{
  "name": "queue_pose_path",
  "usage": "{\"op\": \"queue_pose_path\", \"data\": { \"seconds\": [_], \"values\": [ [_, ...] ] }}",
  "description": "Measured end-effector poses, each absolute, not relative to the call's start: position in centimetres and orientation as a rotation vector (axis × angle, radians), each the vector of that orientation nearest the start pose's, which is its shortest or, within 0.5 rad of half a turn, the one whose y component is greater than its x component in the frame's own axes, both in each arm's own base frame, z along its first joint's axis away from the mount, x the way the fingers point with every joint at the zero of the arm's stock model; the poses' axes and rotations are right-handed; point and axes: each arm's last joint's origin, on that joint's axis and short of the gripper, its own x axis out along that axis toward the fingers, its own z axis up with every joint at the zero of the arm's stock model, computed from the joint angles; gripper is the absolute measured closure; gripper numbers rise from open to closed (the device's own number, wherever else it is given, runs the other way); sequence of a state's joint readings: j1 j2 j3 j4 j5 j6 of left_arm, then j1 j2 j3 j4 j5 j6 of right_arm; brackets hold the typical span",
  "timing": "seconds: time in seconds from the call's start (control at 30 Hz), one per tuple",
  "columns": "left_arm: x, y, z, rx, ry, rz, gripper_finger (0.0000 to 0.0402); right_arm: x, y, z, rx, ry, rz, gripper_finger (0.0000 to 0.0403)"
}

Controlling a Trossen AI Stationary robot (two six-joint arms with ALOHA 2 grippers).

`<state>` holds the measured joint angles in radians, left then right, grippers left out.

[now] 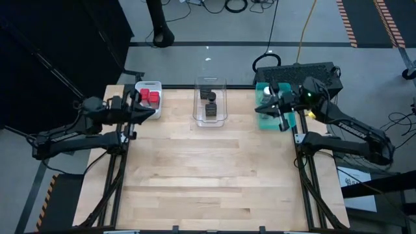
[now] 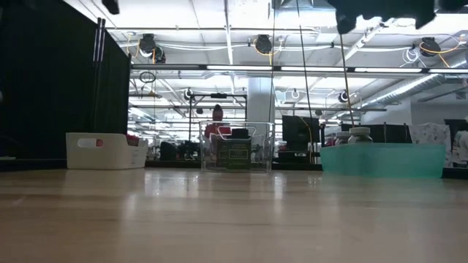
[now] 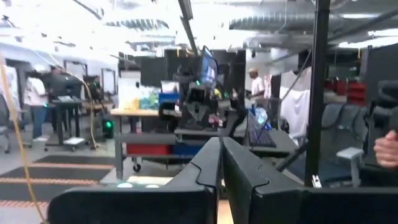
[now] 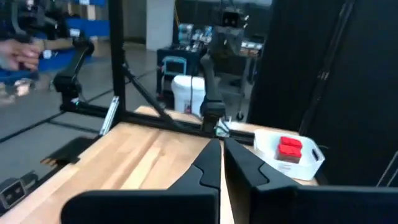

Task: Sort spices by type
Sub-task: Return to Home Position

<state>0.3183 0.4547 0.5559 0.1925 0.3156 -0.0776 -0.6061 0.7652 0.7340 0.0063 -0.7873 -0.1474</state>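
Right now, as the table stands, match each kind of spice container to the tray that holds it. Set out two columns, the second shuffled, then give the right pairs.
Column one:
1. red tins
2. dark containers
3. white-capped jars

Column two:
A. teal tray, on the right arm's side
B. white tray, on the left arm's side
C. clear tray, in the middle

Pairs: 1-B, 2-C, 3-A.

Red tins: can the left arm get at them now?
Probably yes: the left gripper, shut, hangs right by the open white tray, with nothing covering the red tins.
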Motion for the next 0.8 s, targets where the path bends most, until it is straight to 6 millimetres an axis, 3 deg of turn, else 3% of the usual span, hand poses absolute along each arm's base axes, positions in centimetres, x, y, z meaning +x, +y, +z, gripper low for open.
{"op": "queue_pose_path", "data": {
  "seconds": [0.2, 0.33, 0.67, 0.8],
  "values": [
    [8.6, 2.1, 32.9, 0.041, -0.38, 0.048, 0.0379, 12.8, -7.1, 31.7, -0.133, -0.023, 0.136, 0.0403],
    [7.5, 1.7, 31.7, 0.046, -0.403, 0.058, 0.0379, 11.6, -6.7, 30.7, -0.142, -0.036, 0.107, 0.0403],
    [7.2, 1.6, 26.7, 0.062, -0.372, 0.065, 0.0379, 9.8, -6.0, 27.6, -0.134, -0.066, -0.036, 0.0403],
    [7.6, 1.8, 24.4, 0.049, -0.331, 0.076, 0.0379, 9.5, -5.8, 25.9, -0.145, -0.167, -0.061, 0.0403]
  ]
}}
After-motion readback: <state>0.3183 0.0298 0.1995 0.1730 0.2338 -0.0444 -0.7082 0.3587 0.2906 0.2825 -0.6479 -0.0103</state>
